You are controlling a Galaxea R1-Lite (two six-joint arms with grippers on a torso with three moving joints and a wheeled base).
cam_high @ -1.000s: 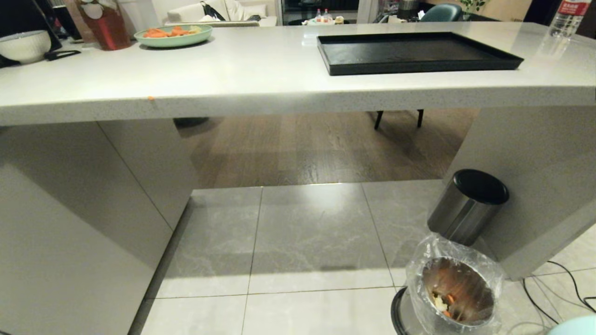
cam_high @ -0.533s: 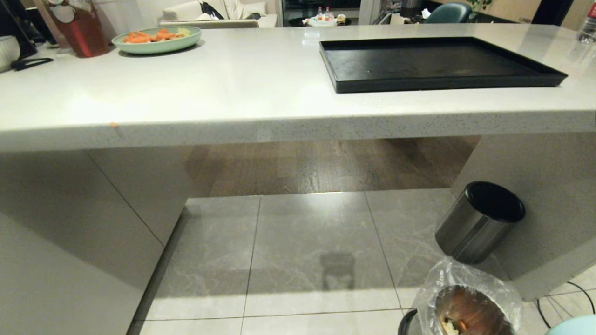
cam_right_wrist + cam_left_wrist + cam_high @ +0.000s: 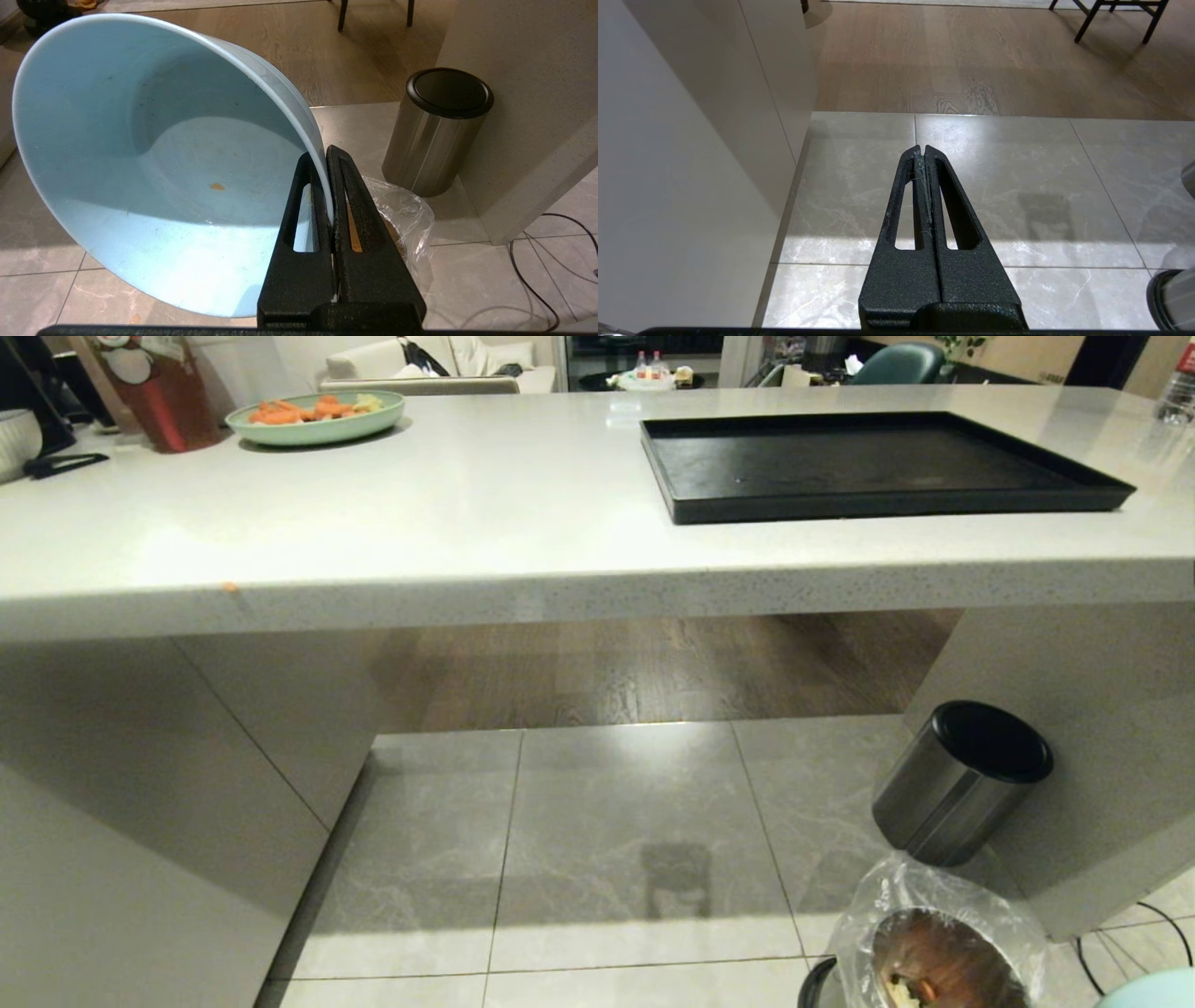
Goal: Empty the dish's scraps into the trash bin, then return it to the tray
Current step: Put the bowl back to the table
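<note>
Head view showed the tray [image 3: 878, 467] bare on the counter [image 3: 448, 523], scraps [image 3: 910, 989] in the trash bin [image 3: 934, 943]. Left wrist view: left gripper [image 3: 920, 150] pressed together above floor tiles. Right wrist view: right gripper [image 3: 323, 156] clamped the dish [image 3: 154, 154] rim beside the bin.

A home kitchen open to a living room is shown. A long pale stone counter [image 3: 523, 523] fills the upper half of the head view, with a plate of food [image 3: 316, 415] at upper left. A sofa [image 3: 420, 359] is seen behind, and tiled and wooden floor below.
</note>
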